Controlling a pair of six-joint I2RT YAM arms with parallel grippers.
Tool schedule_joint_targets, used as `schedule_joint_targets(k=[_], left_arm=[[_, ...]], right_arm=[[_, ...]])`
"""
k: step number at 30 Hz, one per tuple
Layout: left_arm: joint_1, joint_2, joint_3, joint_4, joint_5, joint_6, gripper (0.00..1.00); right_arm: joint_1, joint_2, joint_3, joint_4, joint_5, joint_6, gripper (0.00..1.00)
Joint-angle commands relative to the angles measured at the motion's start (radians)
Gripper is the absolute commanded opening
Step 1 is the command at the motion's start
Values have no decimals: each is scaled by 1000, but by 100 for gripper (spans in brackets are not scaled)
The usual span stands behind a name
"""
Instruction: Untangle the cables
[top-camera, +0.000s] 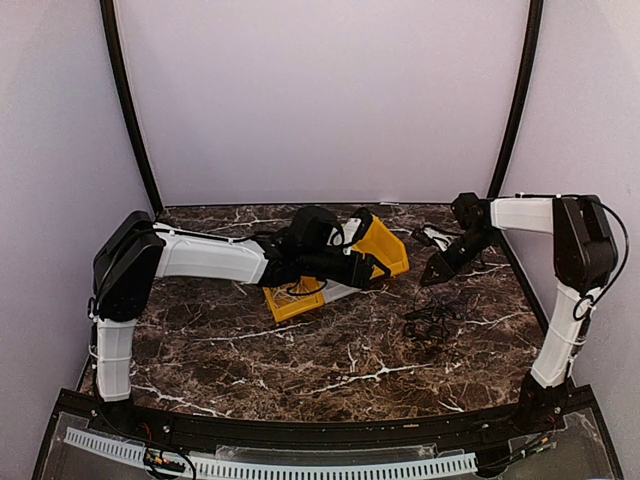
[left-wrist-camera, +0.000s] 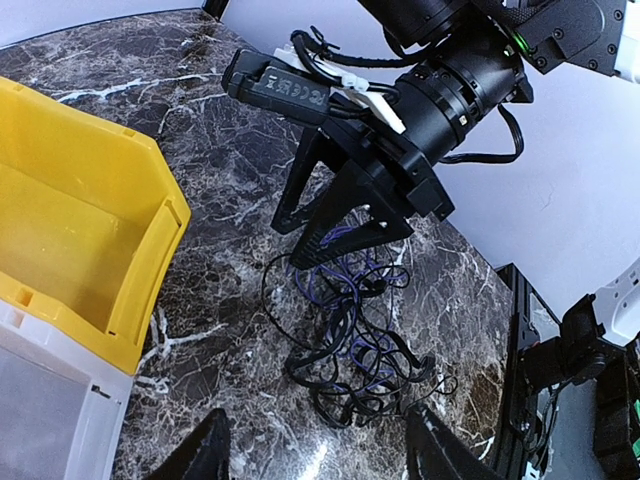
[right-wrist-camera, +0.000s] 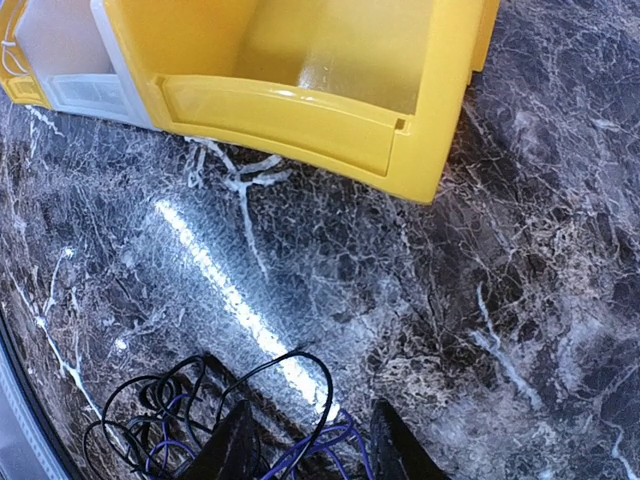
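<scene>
The cables (left-wrist-camera: 350, 340) lie in one tangled heap on the marble table (left-wrist-camera: 200, 120): thin black loops wound with a pale, violet-tinted cord. From above, the cables (top-camera: 432, 315) sit right of centre. My right gripper (right-wrist-camera: 315, 445) hangs just over the heap with its jaws apart. A black loop (right-wrist-camera: 310, 375) and violet strands (right-wrist-camera: 335, 440) pass between them, pinched by neither finger. In the left wrist view the right gripper (left-wrist-camera: 297, 245) points down onto the top of the heap. My left gripper (left-wrist-camera: 320, 455) is open near the heap's edge, touching nothing.
A yellow bin (top-camera: 385, 245) stands behind the left gripper (top-camera: 375, 270), and a second yellow bin (top-camera: 292, 302) lies under the left arm. A clear white box (left-wrist-camera: 40, 400) adjoins the yellow bin (left-wrist-camera: 70, 250). The table's right edge (left-wrist-camera: 505, 330) runs close to the heap.
</scene>
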Motion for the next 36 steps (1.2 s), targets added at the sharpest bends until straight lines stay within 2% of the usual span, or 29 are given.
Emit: schedule_joint_targets(k=[1, 9, 19, 24, 27, 32, 36], left_arm=[[-6, -48, -21, 19, 14, -12, 59], [-7, -49, -21, 21, 13, -6, 58], [-5, -48, -24, 13, 9, -4, 58], [-6, -48, -25, 18, 7, -1, 58], [-7, -47, -25, 35, 8, 3, 58], [-13, -41, -23, 116, 23, 3, 59], [-32, -40, -12, 196, 34, 10, 61]], right_arm=[[0, 43, 41, -17, 9, 8, 37], [2, 79, 48, -26, 3, 1, 27], [2, 72, 66, -50, -30, 1, 0], [2, -25, 86, -73, -84, 6, 0], [5, -104, 123, -128, -179, -19, 0], [42, -220, 180, -188, -287, -47, 0], [96, -279, 223, -216, -298, -58, 0]])
